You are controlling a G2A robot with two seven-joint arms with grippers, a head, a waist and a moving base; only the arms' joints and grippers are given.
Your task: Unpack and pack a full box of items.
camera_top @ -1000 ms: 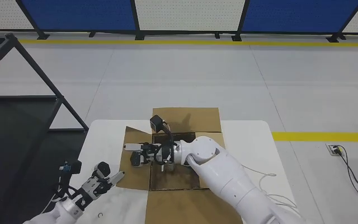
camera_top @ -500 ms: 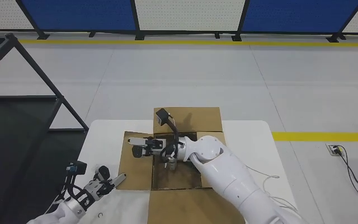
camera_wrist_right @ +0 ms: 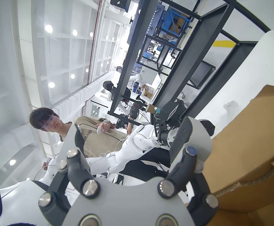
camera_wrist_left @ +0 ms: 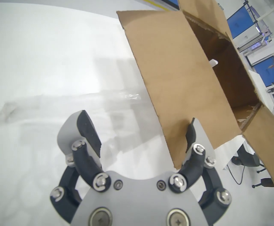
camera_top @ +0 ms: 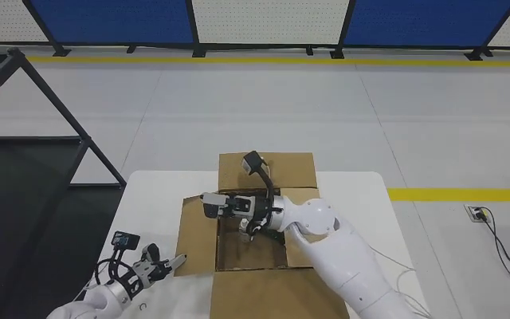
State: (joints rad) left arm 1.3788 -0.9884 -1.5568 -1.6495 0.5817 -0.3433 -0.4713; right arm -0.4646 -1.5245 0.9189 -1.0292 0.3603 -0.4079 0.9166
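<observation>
1. The cardboard box (camera_top: 247, 257) (camera_wrist_left: 224, 70) (camera_wrist_right: 241, 139) stands open at the middle of the white table (camera_top: 151, 199), with its four flaps folded outward.
2. Its left flap (camera_top: 197, 239) (camera_wrist_left: 171, 85) slopes out to the left, and the far flap (camera_top: 287, 169) leans away on the far side.
3. A line of print (camera_wrist_left: 218, 5) on the cardboard's far edge is too small to read. A small white shape (camera_wrist_left: 213, 63) shows inside the box and cannot be named.
4. The right gripper (camera_top: 207, 205) (camera_wrist_right: 130, 126) hangs over the box's far left corner and points left. Its fingers are spread wide with nothing between them.
5. The left gripper (camera_top: 166, 264) (camera_wrist_left: 139, 117) is low over the near left part of the table, just beside the left flap's near corner. Its fingers are also spread wide and grasp nothing. One fingertip (camera_wrist_left: 191, 130) lies at the flap's edge, but contact cannot be told.
</observation>
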